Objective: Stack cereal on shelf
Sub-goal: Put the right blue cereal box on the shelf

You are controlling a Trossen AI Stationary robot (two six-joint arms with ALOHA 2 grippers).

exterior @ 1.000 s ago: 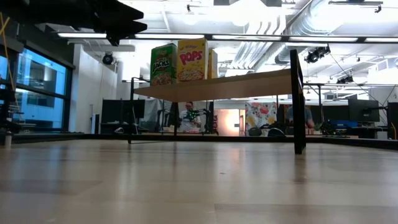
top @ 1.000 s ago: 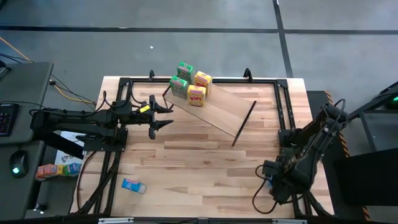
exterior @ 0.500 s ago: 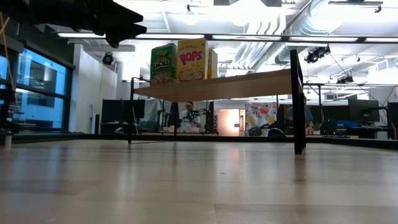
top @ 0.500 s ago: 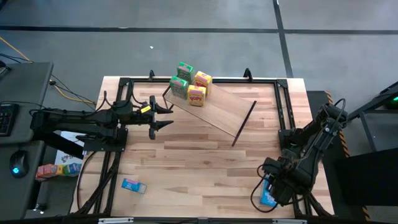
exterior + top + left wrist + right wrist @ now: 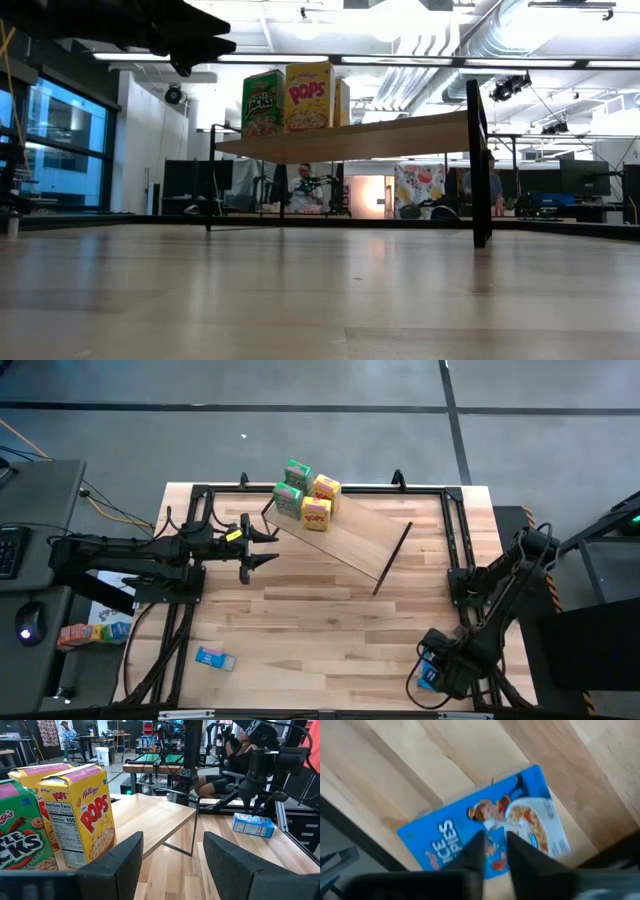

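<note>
Hovering at 5 o'clock over a flat blue box (image 5: 485, 840), the right gripper (image 5: 438, 672) jaws look nearly together, so the box could be knocked off the surface (image 5: 330, 630) edge; left gripper (image 5: 262, 546) jaws spread at 9 o'clock.

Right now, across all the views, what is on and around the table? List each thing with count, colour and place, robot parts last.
Green cardboard cereal boxes: two, upright at the shelf's far-left end.
Yellow cardboard cereal boxes: two, upright beside the green ones on the shelf.
Blue cardboard cereal boxes: two; one lying flat on the tabletop's near-left part, one at the near-right corner under the right gripper.
Light-wood shelf on thin black rod legs: one, set diagonally on the far part of the table.
Wooden tabletop with black frame: one.
Person: seated in the room behind.
Left gripper: open, near the shelf's left end.
Right gripper: over the near-right blue box.
</note>
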